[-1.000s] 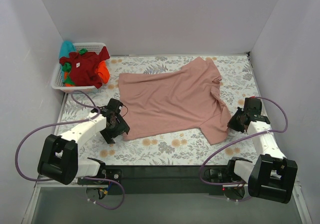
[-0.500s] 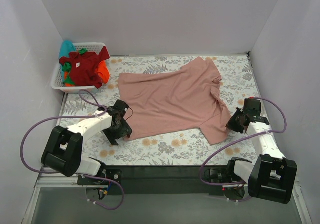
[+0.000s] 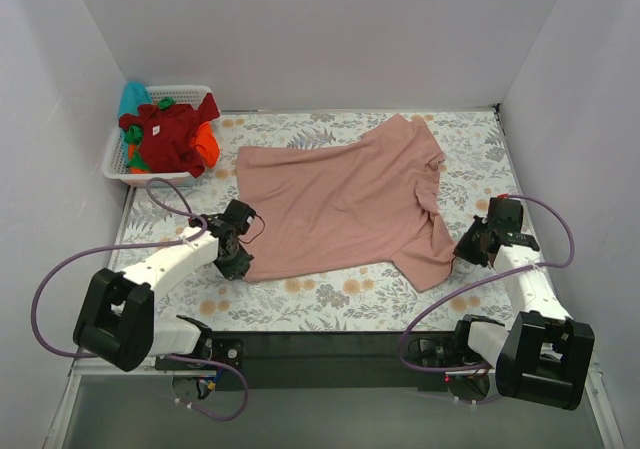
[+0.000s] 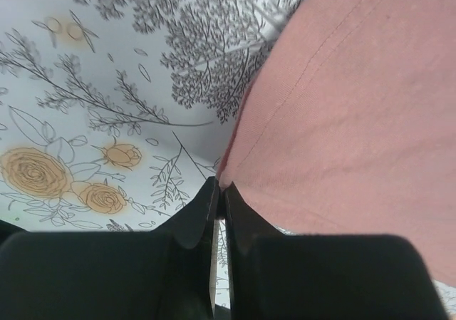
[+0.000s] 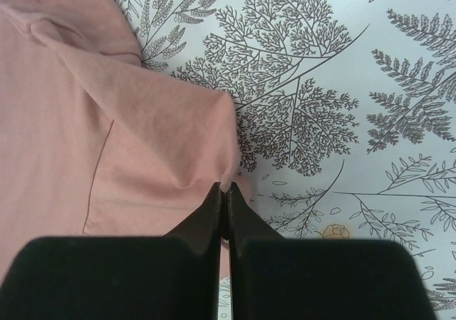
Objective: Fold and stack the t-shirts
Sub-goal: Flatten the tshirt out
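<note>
A dusty-pink t-shirt (image 3: 340,204) lies spread, plain side up, on the floral cloth. My left gripper (image 3: 243,260) is shut on its near-left hem corner; in the left wrist view the pink edge (image 4: 235,156) runs into the closed jaws of that gripper (image 4: 220,189). My right gripper (image 3: 466,250) is shut on the sleeve edge at the shirt's right side, and the right wrist view shows pink cloth (image 5: 149,142) pinched at that gripper's tips (image 5: 225,189). More t-shirts, dark red (image 3: 165,134), orange (image 3: 206,144) and teal (image 3: 132,97), are piled in the basket.
The white slatted basket (image 3: 125,166) stands at the back left corner of the floral table cloth (image 3: 330,299). White walls close in the left, back and right sides. A dark strip (image 3: 320,344) runs along the near table edge between the arm bases.
My left gripper shut on the shirt's near-left hem corner. The right gripper stayed shut on the sleeve, barely moving.
</note>
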Action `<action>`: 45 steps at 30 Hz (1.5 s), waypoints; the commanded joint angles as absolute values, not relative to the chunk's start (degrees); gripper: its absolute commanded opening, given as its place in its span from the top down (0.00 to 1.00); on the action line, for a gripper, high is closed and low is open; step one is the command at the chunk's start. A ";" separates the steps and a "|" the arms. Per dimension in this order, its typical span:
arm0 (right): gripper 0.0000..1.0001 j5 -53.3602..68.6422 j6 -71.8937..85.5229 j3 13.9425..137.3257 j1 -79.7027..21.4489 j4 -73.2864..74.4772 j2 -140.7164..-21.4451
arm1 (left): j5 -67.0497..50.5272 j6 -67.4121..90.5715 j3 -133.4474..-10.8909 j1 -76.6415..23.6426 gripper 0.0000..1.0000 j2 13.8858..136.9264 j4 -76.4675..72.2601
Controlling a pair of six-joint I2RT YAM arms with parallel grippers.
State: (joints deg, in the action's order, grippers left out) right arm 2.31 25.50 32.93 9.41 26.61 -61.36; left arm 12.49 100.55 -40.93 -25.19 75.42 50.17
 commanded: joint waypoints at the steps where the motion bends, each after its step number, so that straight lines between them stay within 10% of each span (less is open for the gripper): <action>1: 0.99 0.53 25.75 34.62 9.67 25.75 -59.77 | 20.21 101.17 -43.94 -23.30 1.00 72.25 52.03; 17: 0.99 -1.56 25.50 80.48 10.02 27.60 -62.49 | 27.60 81.75 -93.94 -12.92 1.00 78.76 46.60; 28: 0.99 -8.61 10.47 109.76 9.93 27.42 -57.05 | 19.60 66.81 -94.57 -12.92 1.00 57.41 26.64; 45: 0.99 -3.70 3.16 111.82 6.86 23.56 -57.48 | 15.82 61.08 -96.69 -12.92 1.00 60.63 28.83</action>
